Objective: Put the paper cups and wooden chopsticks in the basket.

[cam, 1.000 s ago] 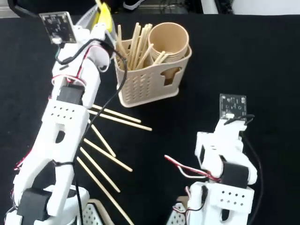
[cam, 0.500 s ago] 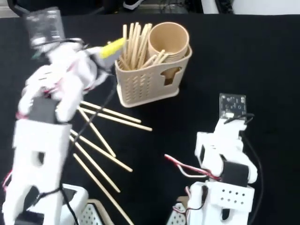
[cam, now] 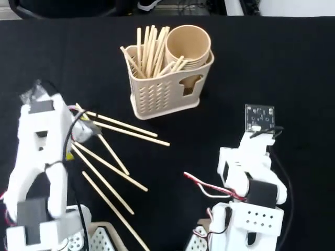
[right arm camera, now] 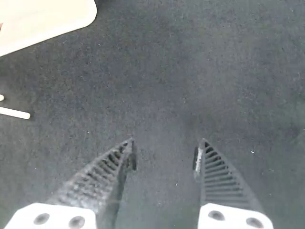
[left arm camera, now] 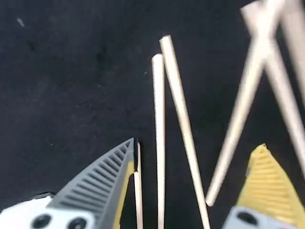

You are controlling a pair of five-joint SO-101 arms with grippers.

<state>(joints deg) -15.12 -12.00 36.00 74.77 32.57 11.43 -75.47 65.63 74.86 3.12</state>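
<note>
— What's on the black table (cam: 293, 63)?
— The left arm (cam: 39, 157) stands at the near-left of the basket (cam: 167, 94), and the right arm (cam: 251, 178) at its near-right.
— And the basket itself?
— It's upright and holds stacked paper cups (cam: 187, 44) beside a bunch of wooden chopsticks (cam: 149, 49).
— Any outside it?
— Several loose chopsticks (cam: 111, 168) lie on the table off the basket's near-left side.
— The grippers?
— The left gripper (left arm camera: 196, 143) gapes wide over those, gripping nothing. The right gripper (right arm camera: 166, 141) is spread apart and empty, above bare table.
</note>
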